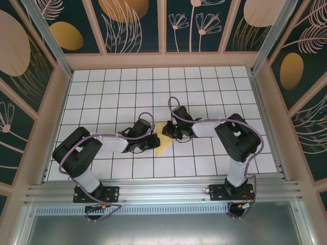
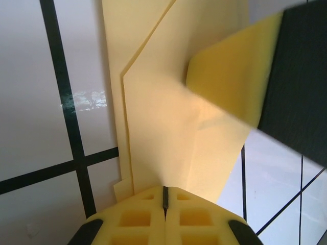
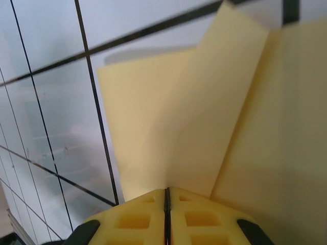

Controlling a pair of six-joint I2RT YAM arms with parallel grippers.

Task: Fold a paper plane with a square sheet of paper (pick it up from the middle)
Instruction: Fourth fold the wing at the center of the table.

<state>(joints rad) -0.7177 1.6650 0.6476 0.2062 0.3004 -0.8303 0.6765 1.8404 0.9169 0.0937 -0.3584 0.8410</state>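
Matt pale-yellow paper [image 2: 163, 127], glossy white tiled table [image 2: 30, 102], brushed metal rail [image 1: 163, 190]

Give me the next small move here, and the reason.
Probably slide the right gripper along the raised fold to sharpen its crease. It is slightly open at the paper where the flaps stand loose, while the left gripper, shut, sits on the flatter part.

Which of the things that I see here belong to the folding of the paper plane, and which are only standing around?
Belong to the job:
- partly folded yellow paper sheet
- left gripper, jaws shut on the sheet
- right gripper, jaws slightly open at the sheet

Only surroundings:
- white grid table
- floral wall panels
- aluminium rail
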